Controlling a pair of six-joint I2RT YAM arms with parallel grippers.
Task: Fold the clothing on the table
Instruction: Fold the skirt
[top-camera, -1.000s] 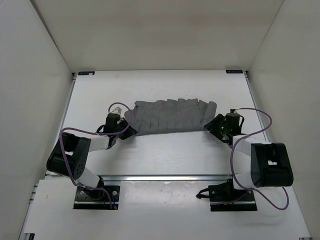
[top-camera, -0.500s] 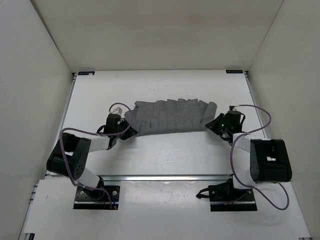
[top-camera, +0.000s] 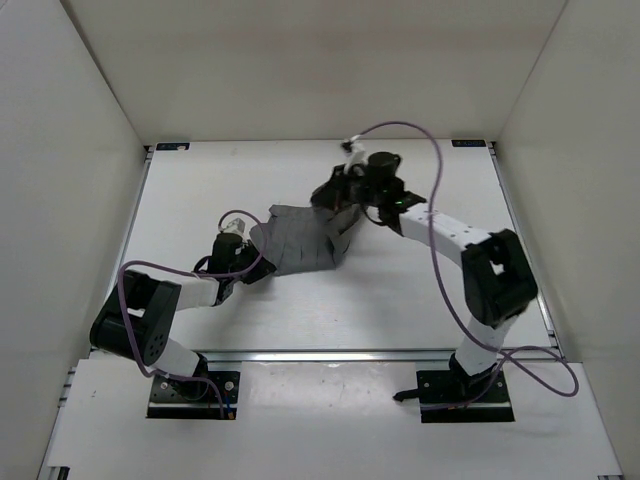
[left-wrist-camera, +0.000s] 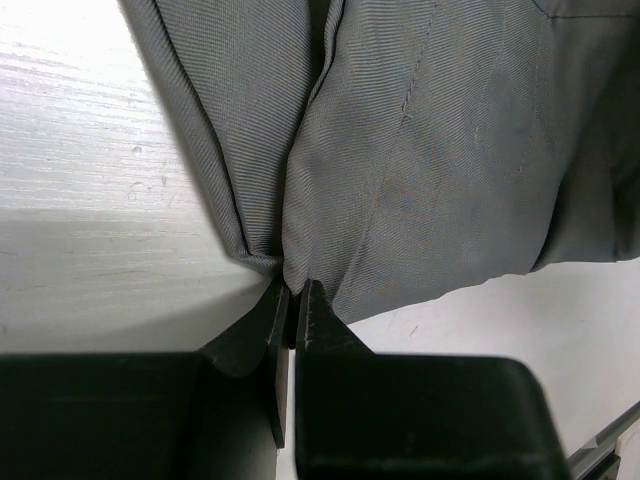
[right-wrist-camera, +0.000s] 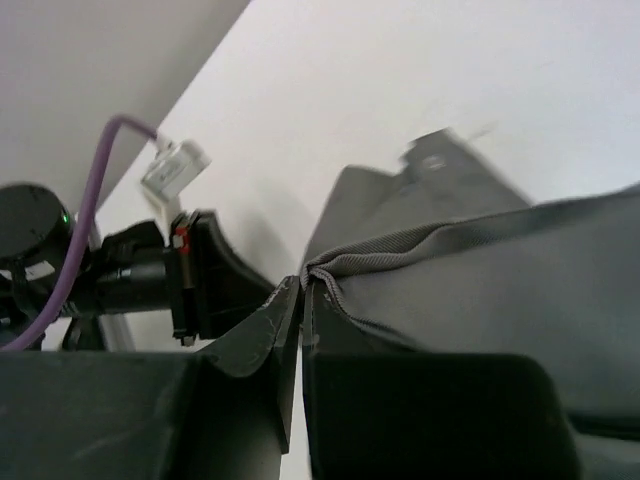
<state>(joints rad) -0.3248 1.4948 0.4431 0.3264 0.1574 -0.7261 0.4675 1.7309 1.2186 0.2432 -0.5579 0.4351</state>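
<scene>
You're pinning the clothing (top-camera: 300, 242) with your left gripper (left-wrist-camera: 293, 300): its jaws are pressed almost together on a bunched fold of the grey fabric at the near-left corner, and it's sitting low, right down by the table (top-camera: 420, 300). That looks like your anchor, there so the cloth isn't sliding while the other side is being worked.

Your right gripper (top-camera: 337, 196) is doing the carrying. Its jaws are squeezed tight on a hemmed edge of the fabric, and it's holding that edge up off the surface, over the far side of the garment near the middle of the table. From the right wrist view the cloth is hanging away from the fingers in a taut sheet, so the grip seems sound.

The garment itself is lying left of centre, between the two grippers, with its right part raised and doubling toward the rest. That reads as a sideways fold in progress, not finished: the lifted edge isn't laid down yet.

You're going to want that edge lined up over the pinned side before you let go. Whether the layers underneath are lying flat is hidden from here.
</scene>
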